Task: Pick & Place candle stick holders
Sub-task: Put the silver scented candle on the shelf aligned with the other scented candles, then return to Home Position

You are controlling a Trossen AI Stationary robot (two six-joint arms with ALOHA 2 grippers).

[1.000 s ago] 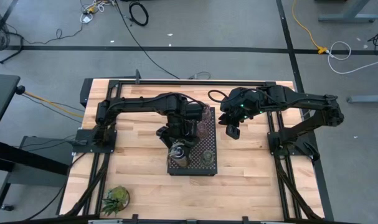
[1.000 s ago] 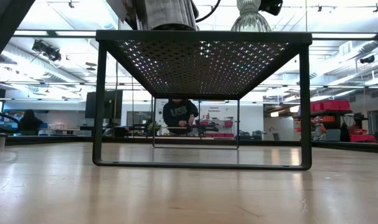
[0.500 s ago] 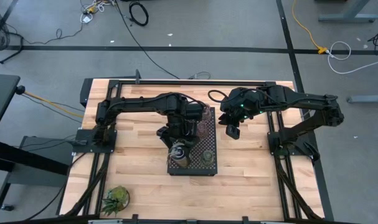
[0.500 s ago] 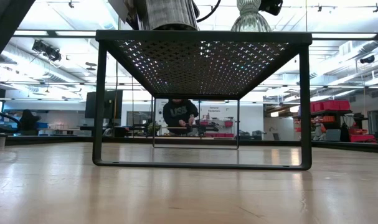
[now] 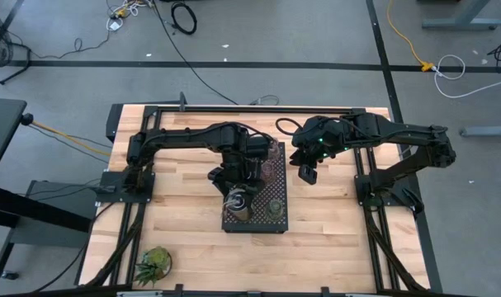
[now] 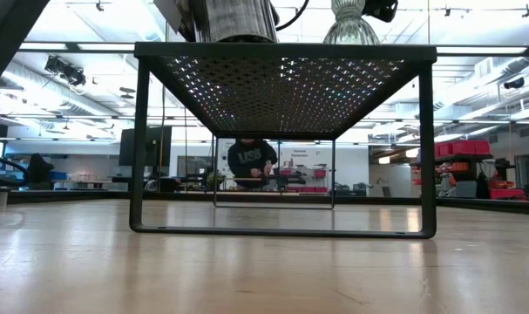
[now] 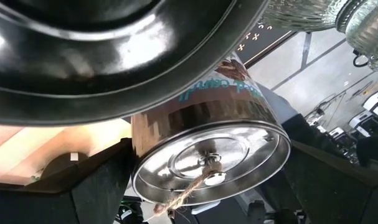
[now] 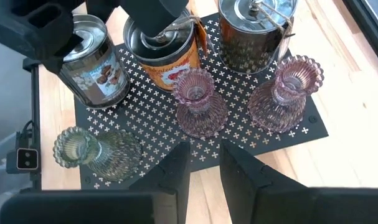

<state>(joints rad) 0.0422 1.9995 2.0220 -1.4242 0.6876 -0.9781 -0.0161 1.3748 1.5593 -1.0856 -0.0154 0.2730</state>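
A black perforated tray (image 5: 276, 169) stands on legs in the middle of the table. On it are three silvery tin holders, two pink glass holders (image 8: 198, 102) (image 8: 287, 93) and an olive-green glass holder (image 8: 92, 152). My left gripper (image 5: 236, 196) is over the tray's near left corner, open around one tin (image 8: 92, 59), which also shows in the low view (image 6: 238, 19). The other two tins (image 8: 167, 56) (image 8: 254, 34) stand behind it. My right gripper (image 5: 305, 173) hovers nearly shut and empty above the tray's right edge; its fingers show in the right wrist view (image 8: 204, 165). My left gripper has the tin's round side wall (image 7: 145, 134) between its two fingers (image 7: 104, 183), one on each side, just below the lid. The fingers come from above, pointing down. The tin is about upright, its base at the tray's top (image 6: 238, 41).
A spiky green plant (image 5: 153, 264) stands at the table's near left corner. Bare wood lies left, right and near of the tray. The green holder shows at the tray's near right in the low view (image 6: 349, 22). A person stands far behind the table (image 6: 251, 161).
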